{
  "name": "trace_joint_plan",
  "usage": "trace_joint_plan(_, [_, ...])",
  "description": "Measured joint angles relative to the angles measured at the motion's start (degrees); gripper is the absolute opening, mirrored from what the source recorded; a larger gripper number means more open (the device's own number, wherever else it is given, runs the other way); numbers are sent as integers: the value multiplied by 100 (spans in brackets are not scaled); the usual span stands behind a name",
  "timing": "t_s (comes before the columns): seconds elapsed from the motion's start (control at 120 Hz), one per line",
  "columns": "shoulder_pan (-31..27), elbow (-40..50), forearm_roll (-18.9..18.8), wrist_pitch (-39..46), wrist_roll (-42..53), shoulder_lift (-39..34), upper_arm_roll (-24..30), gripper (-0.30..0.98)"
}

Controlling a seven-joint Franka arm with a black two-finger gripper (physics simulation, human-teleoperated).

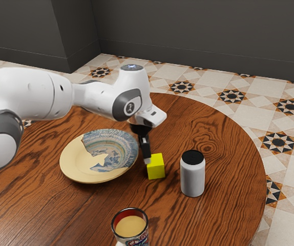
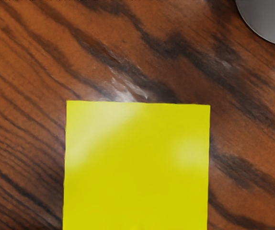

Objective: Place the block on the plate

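In the exterior view, the yellow block (image 1: 156, 170) is seen on the brown wood table (image 1: 229, 164). It is set between the plate (image 1: 71, 163) and the white can (image 1: 192, 178), near both but touched by neither. An open tin (image 1: 131, 226) with tan stuff inside can be seen too, and so can the star tiles (image 1: 232, 96) on the floor. The claw (image 1: 147, 158) is held low, right by the block's edge on the exterior view's left. How wide it is open cannot be told, and it cannot be told if the block is gripped. In the wrist view, the block's flat top is seen big and close, with wood grain around it and part of a round gray thing (image 2: 271, 21) near it. The block is stood flat, not tipped. One side is turned toward the tin. A long way cannot be picked out, as it is shaped like a cube.
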State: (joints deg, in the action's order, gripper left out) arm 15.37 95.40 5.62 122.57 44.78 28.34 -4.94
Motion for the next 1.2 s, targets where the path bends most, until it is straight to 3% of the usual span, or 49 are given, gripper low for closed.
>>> trace_joint_plan(0.225, [45,-480,-7,-246,20,424,2,69])
trace_joint_plan(1.0, [80,-745,-1,-354,9,936,2,69])
trace_joint_plan(1.2, [110,-749,12,-355,-33,975,2,50])
